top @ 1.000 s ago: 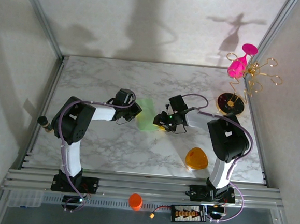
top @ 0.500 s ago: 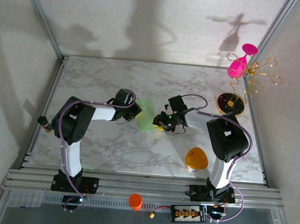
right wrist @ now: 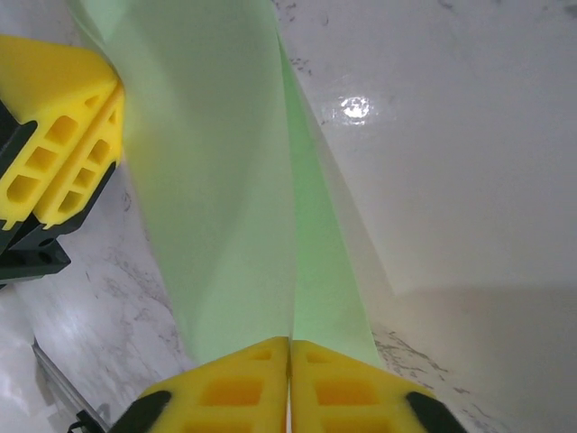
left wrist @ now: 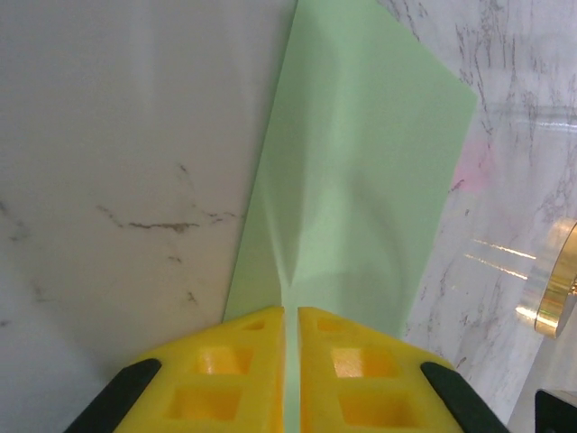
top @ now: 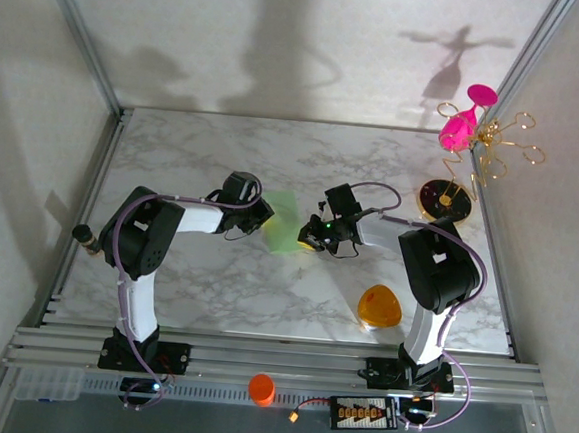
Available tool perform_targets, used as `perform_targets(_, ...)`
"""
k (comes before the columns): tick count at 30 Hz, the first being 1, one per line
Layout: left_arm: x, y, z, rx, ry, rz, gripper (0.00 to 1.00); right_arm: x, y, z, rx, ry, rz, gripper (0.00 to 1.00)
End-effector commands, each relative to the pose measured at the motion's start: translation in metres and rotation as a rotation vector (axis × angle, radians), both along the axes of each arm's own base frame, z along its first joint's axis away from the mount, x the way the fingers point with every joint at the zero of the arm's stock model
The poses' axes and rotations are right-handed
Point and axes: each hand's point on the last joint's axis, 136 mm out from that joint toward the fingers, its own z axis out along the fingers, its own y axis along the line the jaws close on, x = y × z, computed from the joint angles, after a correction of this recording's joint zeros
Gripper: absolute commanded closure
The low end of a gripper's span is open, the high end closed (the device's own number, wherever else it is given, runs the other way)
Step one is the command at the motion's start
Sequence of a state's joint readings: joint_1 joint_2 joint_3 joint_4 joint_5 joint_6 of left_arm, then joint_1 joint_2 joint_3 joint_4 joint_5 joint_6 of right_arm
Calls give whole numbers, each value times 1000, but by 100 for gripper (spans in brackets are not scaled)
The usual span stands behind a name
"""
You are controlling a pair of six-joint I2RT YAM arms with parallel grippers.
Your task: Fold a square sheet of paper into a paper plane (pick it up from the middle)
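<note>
The square sheet of paper (top: 283, 222), pale green, is held above the marble table between both grippers near the middle. My left gripper (top: 264, 218) is shut on its left edge; the paper (left wrist: 361, 171) stretches away from the yellow fingers (left wrist: 221, 374) with a soft crease running up from the pinch. On the opposite edge, my right gripper (top: 313, 234) is shut, and the sheet (right wrist: 225, 189) rises from its fingers (right wrist: 225, 392) as a folded ridge. The left gripper's yellow fingers (right wrist: 54, 135) show at the far end in the right wrist view. No paper plane shape shows.
An orange rounded-triangle object (top: 379, 307) lies front right on the table (top: 214, 281). A gold wire stand (top: 446, 199) with a pink cup (top: 464, 125) stands at the right back. An orange cap (top: 261, 388) sits on the front rail.
My right gripper has closed on the paper's right edge. The left gripper and the sheet have hardly moved.
</note>
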State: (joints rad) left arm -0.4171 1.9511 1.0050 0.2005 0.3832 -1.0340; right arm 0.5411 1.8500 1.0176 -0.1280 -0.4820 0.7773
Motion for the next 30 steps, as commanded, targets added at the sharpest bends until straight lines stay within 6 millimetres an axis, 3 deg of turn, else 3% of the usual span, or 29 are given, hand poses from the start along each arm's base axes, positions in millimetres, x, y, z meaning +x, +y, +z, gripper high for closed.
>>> perform_targets(1, -7, 3, -8, 48, 24, -52, 85, -3, -9, -11, -45, 24, -21, 96)
perform_targets(5, 8, -8, 37, 26, -116, -120, 79, -5, -15, -13, -73, 26, -19, 100)
perform_targets(8, 13, -6, 48, 42, -157, -132, 77, -7, -19, -12, -85, 21, -13, 100)
perform_targets(17, 20, -6, 15, 70, -93, -155, 79, -8, -16, -4, -66, 12, 10, 100)
perform_targets(22, 14, -4, -3, 93, -42, -165, 83, 1, -7, 9, -33, -43, 60, 100)
perform_targets(30, 9, -2, -13, 110, -21, -181, 84, 5, 12, 26, 77, -81, 131, 100)
